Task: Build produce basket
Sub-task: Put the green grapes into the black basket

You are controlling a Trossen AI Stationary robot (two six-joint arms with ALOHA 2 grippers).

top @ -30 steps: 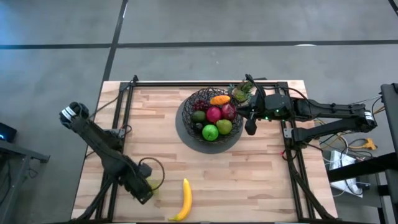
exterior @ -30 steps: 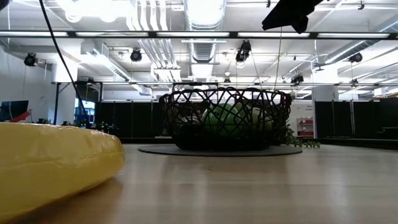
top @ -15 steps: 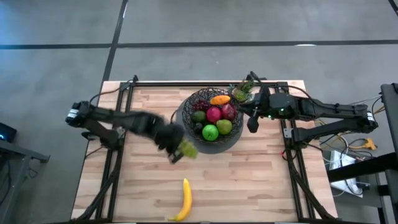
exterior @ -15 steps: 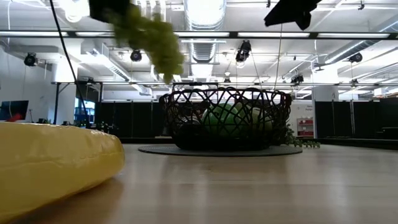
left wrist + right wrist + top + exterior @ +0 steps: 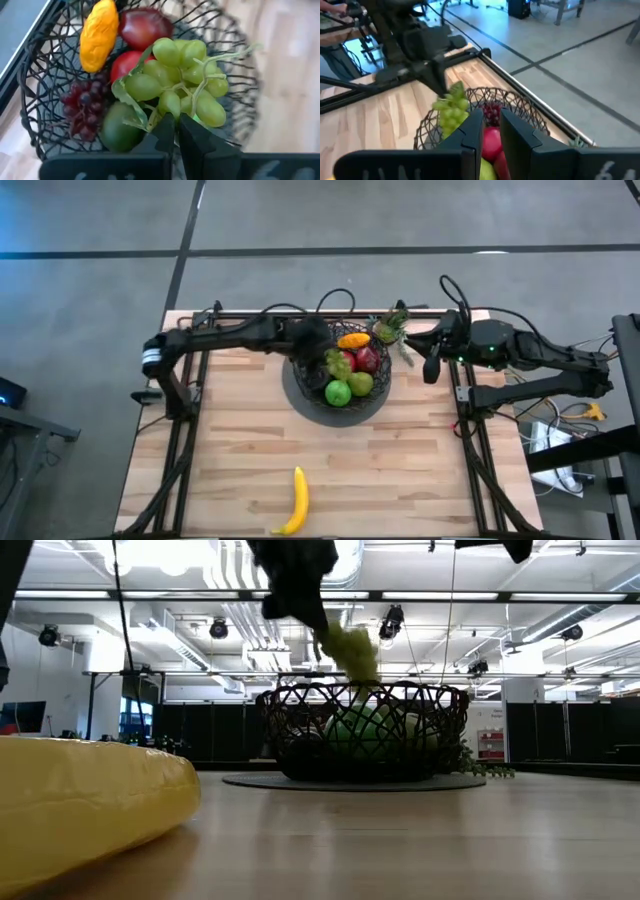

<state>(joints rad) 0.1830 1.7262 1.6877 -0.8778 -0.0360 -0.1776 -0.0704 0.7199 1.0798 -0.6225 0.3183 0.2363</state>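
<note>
The dark wire basket stands on a grey mat at the table's far middle. In it lie an orange piece, red apples, a green apple and purple grapes. My left gripper is over the basket, shut on a bunch of green grapes. My right gripper hovers to the basket's right, off its rim, its fingers a narrow gap apart with nothing between them. A yellow banana lies on the wood near the front edge. My left gripper pinches the green grapes between its two fingertips at the stalk end of the bunch, beside its leaf. The fingers slant down from the table's left. The bunch hangs below them, over the basket's rim and above the fruit inside.
A small pineapple with a leafy crown lies just beyond the basket's far right rim, between basket and right gripper. Black frame rails run along both table sides. Bare wood lies between basket and banana.
My left gripper has swung from the table's near left corner up and across toward the far right, rolling as it went, and now stands over the basket. It has carried the green grapes clear of the table. My right gripper has drawn back a little toward the right edge.
</note>
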